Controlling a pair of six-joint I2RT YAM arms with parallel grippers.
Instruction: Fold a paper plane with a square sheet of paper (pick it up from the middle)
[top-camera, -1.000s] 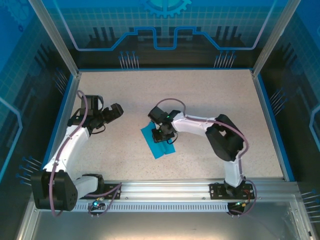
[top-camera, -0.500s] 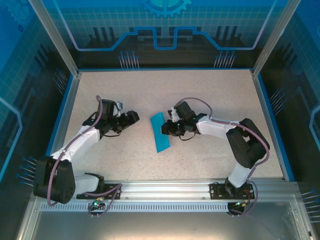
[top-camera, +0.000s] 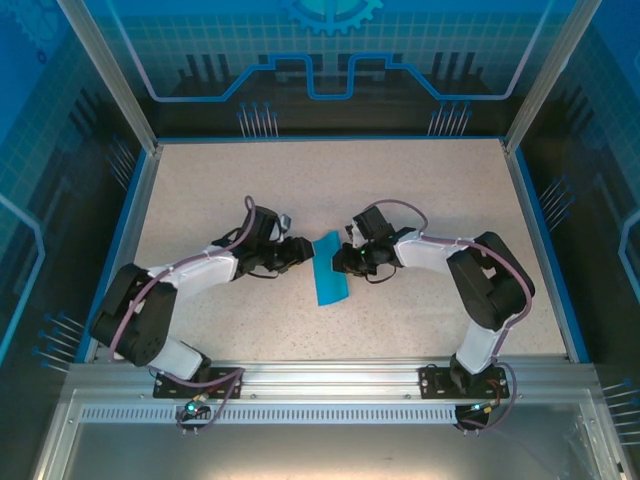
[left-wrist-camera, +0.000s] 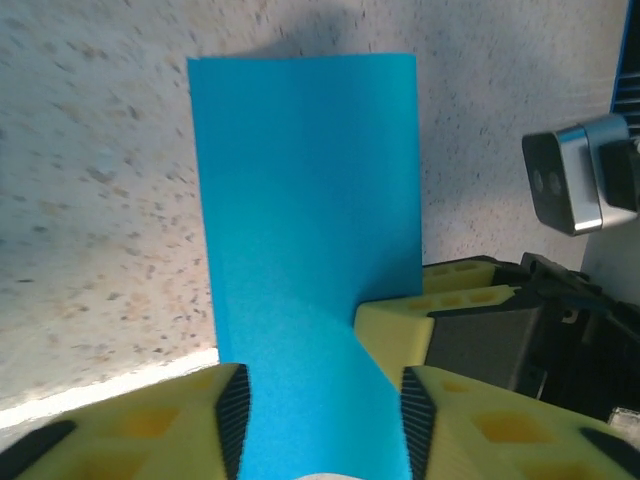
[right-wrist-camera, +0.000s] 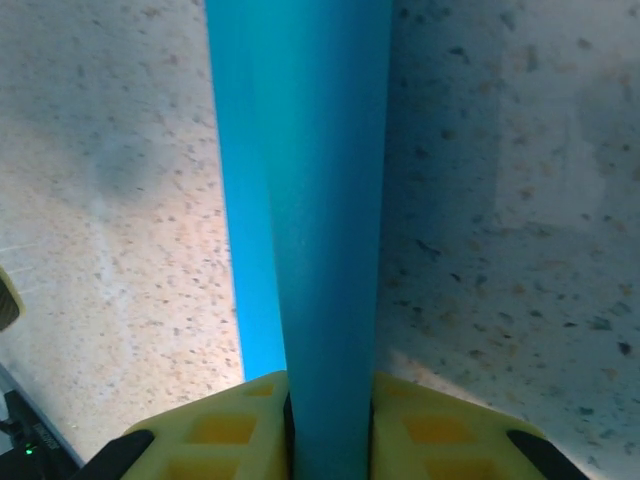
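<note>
Top external: finds the sheet of paper (top-camera: 328, 272) near the middle of the speckled tabletop (top-camera: 430, 190), folded into a narrow teal-blue strip running roughly near-to-far; places the left end effector (top-camera: 300, 252) right at the strip's left side and the right end effector (top-camera: 347, 262) at its right side, both arms angled inward from the rail (top-camera: 330, 378) at the near edge, facing each other across the far half of the strip; leaves the strip's near end free, pointing toward the rail.

Left wrist: looks along the flat face of the sheet of paper (left-wrist-camera: 305, 190), plain and unmarked, cut square at its far edge, with a shadow on the tabletop just past that edge; has the left end effector (left-wrist-camera: 322, 425) with its yellow fingers (left-wrist-camera: 190, 430) parted to a middling width and the strip running between them, filling the gap from pad to pad; cannot tell whether pressing on the paper or merely flanking it; catches a yellow finger (left-wrist-camera: 400, 320) of the right end effector touching the strip's right edge, black body behind it, and a small grey camera module (left-wrist-camera: 575, 185) above.

Right wrist: shows the right end effector (right-wrist-camera: 330, 440) set narrow, yellow fingers clamped on the sheet of paper (right-wrist-camera: 320, 180) from both sides; follows the strip away over the tabletop, two layers showing side by side along its length.
</note>
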